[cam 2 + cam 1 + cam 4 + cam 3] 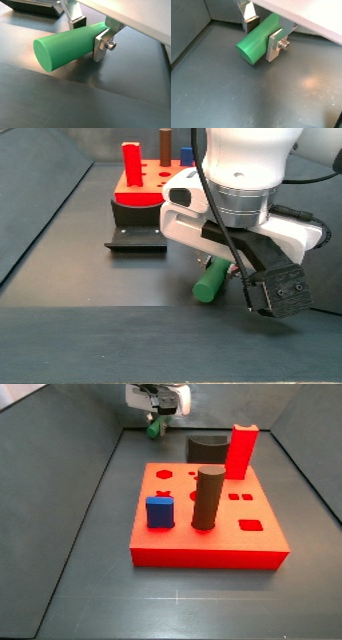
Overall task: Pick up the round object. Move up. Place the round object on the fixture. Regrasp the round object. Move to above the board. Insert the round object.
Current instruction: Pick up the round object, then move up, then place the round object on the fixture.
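While clamping round object point(63, 47) | tool point(90, 34) above bare floor point(271, 95)

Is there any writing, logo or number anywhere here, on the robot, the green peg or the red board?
None can be read in any view.
Gripper, holding the green peg above the floor: no label or logo shows.
Red board: only cut-out shapes, no letters or numbers.
Fixture, red post, blue block, brown cylinder: plain surfaces.

My gripper point(218, 271): clamped on the round object point(210, 281), above floor | fixture point(138, 236): far-left | board point(144, 188): behind it
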